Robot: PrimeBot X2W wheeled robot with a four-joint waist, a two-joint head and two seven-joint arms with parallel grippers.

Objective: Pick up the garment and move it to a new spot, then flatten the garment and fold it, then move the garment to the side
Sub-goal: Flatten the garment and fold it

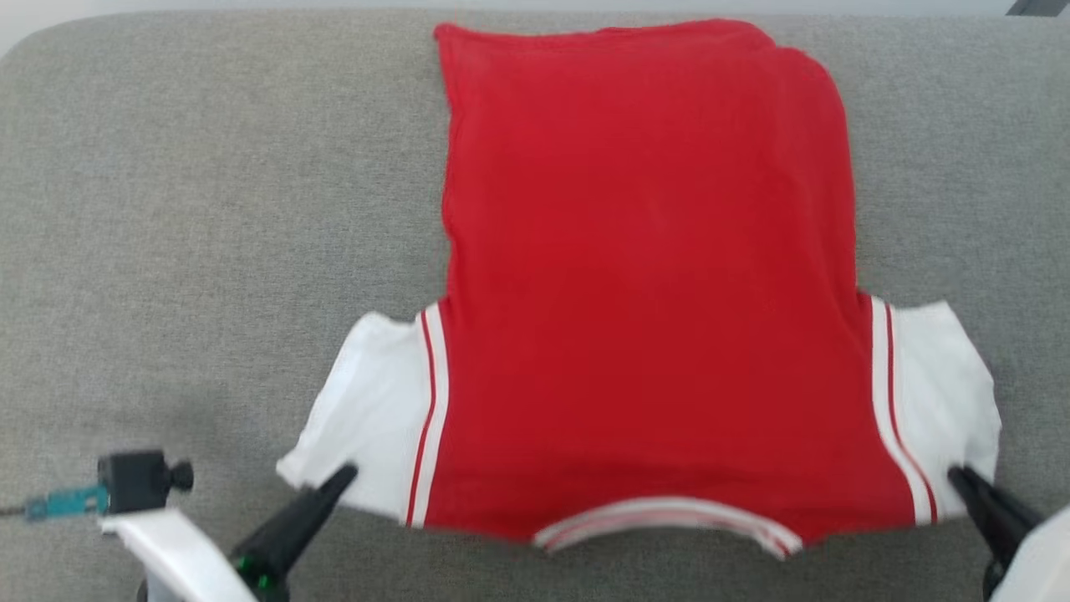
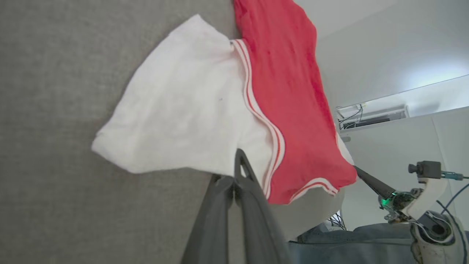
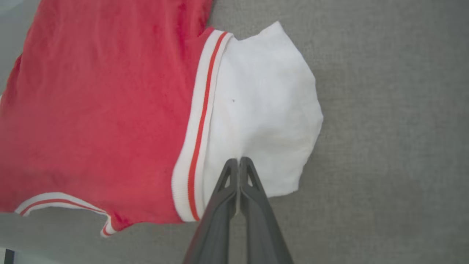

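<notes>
The garment [image 1: 644,293], a bright red shirt with white sleeves and striped trim, lies spread flat on the grey cushion [image 1: 209,209], collar toward me. My left gripper [image 1: 347,475] is shut at the near edge of the left white sleeve [image 1: 368,401]. In the left wrist view one finger [image 2: 220,190] runs under that sleeve's edge and the other lies on top, at my left gripper [image 2: 238,157]. My right gripper [image 1: 957,475] is shut on the right white sleeve [image 3: 263,110]. A pucker in the cloth rises from its tips at my right gripper [image 3: 239,161]. The garment [image 2: 293,110] also shows the right gripper [image 2: 357,168] at its near corner.
The grey cushion reaches out on all sides of the shirt, with its far edge [image 1: 251,17] along the top of the head view. A small black camera [image 1: 138,481] sits on my left wrist. A white wall [image 2: 384,55] lies beyond the cushion's edge.
</notes>
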